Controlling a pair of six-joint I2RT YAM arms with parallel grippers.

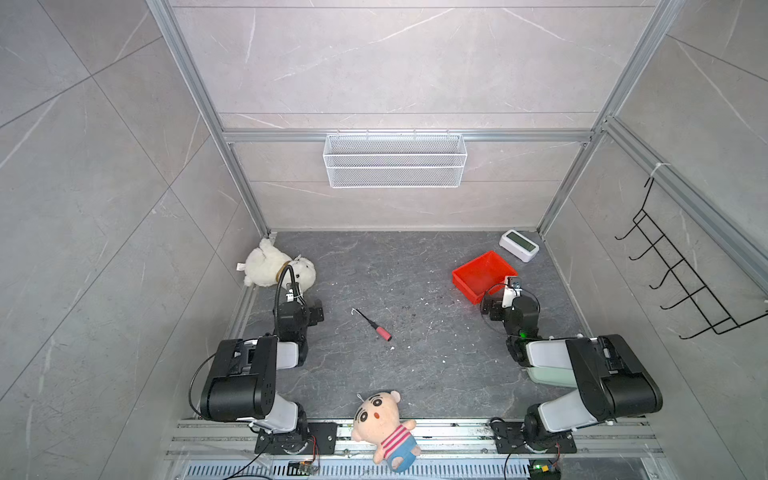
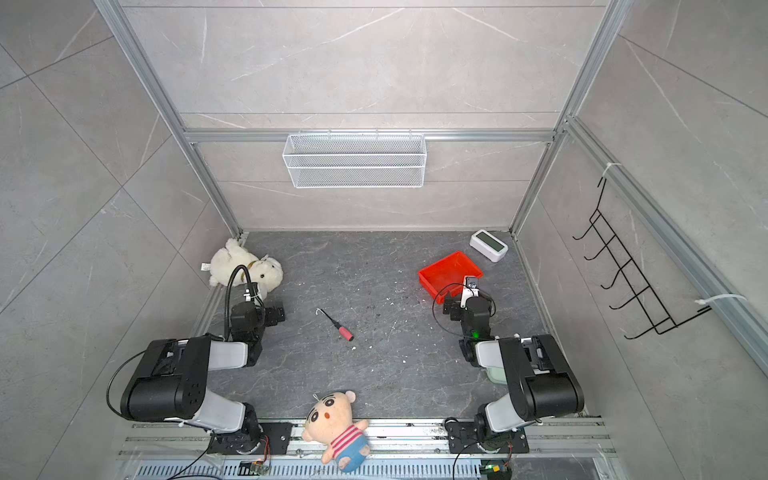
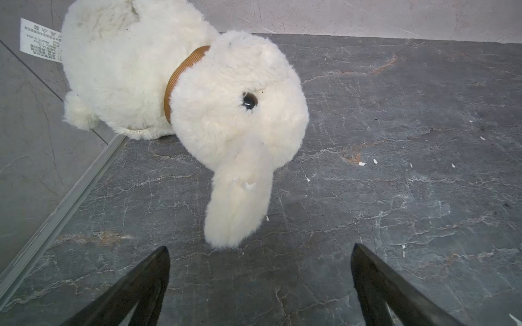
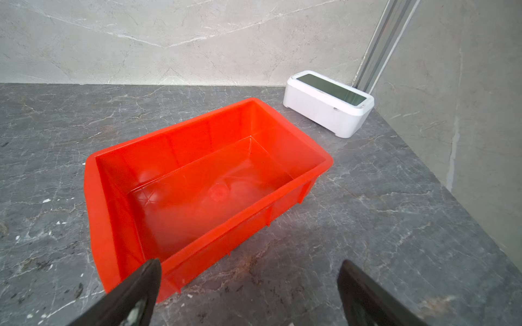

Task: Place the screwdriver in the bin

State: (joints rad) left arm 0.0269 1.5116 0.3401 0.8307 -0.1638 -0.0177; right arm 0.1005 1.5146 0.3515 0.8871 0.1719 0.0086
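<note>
Showing the scene with the pick not yet begun: the screwdriver [image 1: 372, 325] lies flat on the dark tabletop [image 1: 436, 374], about midway between the two arms. Its red handle points near-right and its thin shaft far-left. It is well apart from the bin [image 1: 482, 274], which sits empty at the far right, just beside a white digital clock [image 4: 327, 104].

The left tool [image 3: 261, 254] stands wide open and empty, facing a white plush animal [image 3: 197, 98]. The right tool [image 4: 249, 264] is likewise wide open and empty, just beside the bin's near corner.

Likely faults:
- The round handle may roll, or the slim shaft slip, if the fingers close off-centre on a thing lying flush with the tabletop.
- A sweep by the right tool may nudge the light bin.
- A long tool released crosswise may bridge the rim instead of dropping in.
- A left-arm reach may brush the plush animal.

Limits of view:
- Neither wrist view shows the screwdriver.
- A pale hooked mark at its far tip in both top views is too small to identify.
- Both tools are largely masked by their own wrists from above.
- Only the finger ends show in the wrist views.
- Whether the right tool touches the bin cannot be told.
</note>
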